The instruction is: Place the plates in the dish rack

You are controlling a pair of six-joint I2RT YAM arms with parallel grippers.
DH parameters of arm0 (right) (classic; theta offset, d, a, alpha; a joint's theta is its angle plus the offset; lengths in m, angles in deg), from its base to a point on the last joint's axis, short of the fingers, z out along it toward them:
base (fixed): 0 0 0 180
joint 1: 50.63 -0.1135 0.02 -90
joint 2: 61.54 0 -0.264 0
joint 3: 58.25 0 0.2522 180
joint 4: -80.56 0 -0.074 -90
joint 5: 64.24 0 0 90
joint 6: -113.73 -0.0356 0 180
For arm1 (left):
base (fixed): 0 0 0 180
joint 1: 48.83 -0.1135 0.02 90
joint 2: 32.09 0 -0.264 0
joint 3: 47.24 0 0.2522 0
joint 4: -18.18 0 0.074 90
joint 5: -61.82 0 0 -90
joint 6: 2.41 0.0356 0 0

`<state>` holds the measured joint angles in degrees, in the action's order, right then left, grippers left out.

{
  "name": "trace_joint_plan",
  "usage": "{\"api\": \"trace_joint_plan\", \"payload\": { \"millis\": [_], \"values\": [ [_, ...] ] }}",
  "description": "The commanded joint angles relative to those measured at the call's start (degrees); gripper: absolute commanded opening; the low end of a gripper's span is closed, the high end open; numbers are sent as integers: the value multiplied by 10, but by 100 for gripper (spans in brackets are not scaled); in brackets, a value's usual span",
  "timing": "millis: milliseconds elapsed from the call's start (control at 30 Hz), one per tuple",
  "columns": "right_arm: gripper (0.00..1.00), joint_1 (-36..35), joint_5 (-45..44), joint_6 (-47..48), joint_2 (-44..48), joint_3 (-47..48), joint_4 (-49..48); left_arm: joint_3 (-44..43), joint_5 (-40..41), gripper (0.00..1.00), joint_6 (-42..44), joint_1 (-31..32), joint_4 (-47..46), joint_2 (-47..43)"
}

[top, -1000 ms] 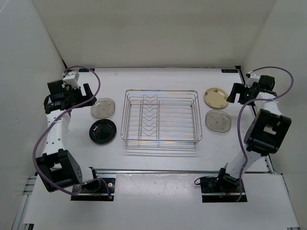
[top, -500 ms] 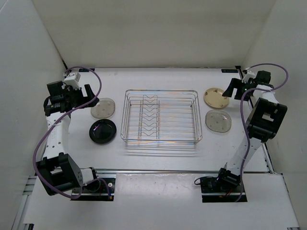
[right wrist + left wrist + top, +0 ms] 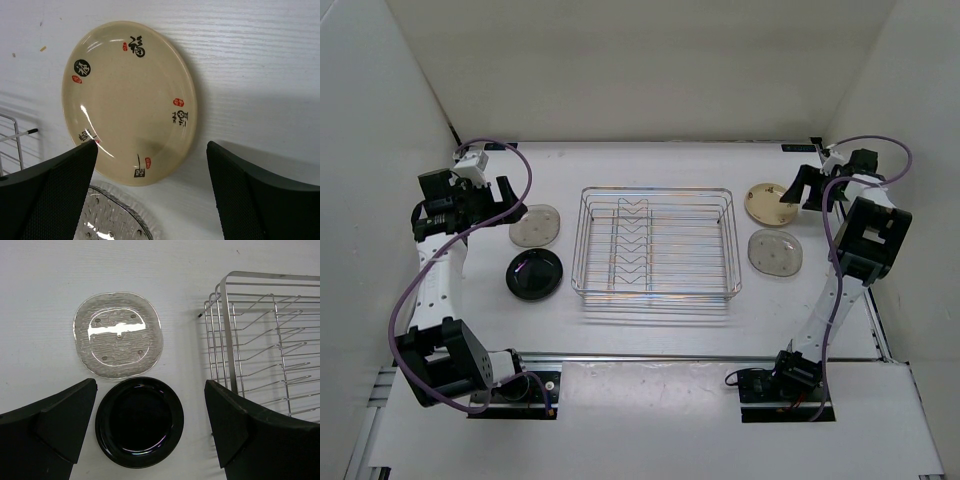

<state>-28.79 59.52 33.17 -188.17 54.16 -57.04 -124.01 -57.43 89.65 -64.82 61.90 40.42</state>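
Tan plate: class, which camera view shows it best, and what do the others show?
The right wrist view: the tan plate fills much of the frame, its black and red characters sharp. The top view shows it small, right of the dish rack, marks unreadable. The left wrist view misses it.

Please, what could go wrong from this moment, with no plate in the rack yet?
1. The tan plate lies flat on the table; the open right gripper may push it or slip off its low rim.
2. The grey plate close beside it could get knocked.
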Motion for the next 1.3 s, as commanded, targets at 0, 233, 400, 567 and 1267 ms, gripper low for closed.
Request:
{"api": "trace_joint_plan", "payload": {
  "millis": [0,233,400,567,1267],
  "values": [
    [92,0,20,5,-11,28,5,2,-16,100,-2,3,-3,-11],
    [88,6,31,0,-27,39,5,2,-16,100,-2,3,-3,-29],
    [85,11,31,-6,-42,55,5,8,-21,100,-2,3,-3,-34],
    [80,16,25,-12,-48,60,5,8,-21,100,-2,3,-3,-40],
    [49,16,34,-17,-76,60,11,8,-21,100,-2,3,-3,-45]
  ]
}}
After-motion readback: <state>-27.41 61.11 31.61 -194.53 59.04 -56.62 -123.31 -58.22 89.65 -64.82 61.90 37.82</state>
